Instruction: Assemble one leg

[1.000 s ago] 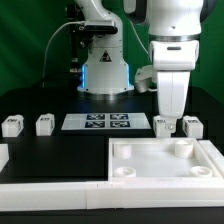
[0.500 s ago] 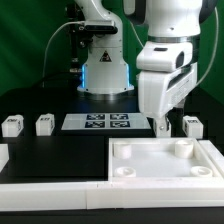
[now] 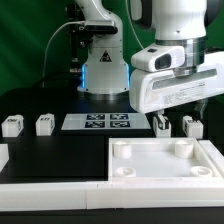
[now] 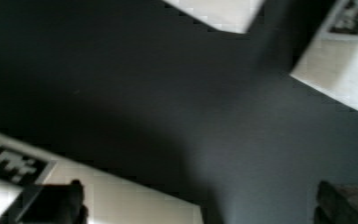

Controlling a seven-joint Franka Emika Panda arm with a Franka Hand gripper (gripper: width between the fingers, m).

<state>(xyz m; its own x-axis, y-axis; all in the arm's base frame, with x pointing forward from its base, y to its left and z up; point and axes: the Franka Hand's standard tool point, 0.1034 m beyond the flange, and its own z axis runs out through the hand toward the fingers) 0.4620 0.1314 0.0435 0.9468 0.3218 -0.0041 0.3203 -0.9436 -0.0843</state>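
Several small white legs stand on the black table in the exterior view: two at its left (image 3: 12,125) (image 3: 44,124) and two at its right (image 3: 160,124) (image 3: 190,126). The large white tabletop (image 3: 165,172) lies in front of the right pair. My gripper (image 3: 185,112) hangs tilted just above the right pair and touches neither. In the wrist view the gripper (image 4: 201,205) shows two dark fingertips (image 4: 48,205) set wide apart, with black table and part of a white piece between them. It is open and empty.
The marker board (image 3: 98,122) lies between the two pairs of legs. A long white bar (image 3: 50,171) runs along the front at the exterior view's left. The arm's base (image 3: 104,72) stands behind. Blurred white pieces (image 4: 345,55) edge the wrist view.
The hand has turned and tilted above the right pair of legs, from upright with its narrow side showing to slanted with its broad side showing. The legs have not moved.
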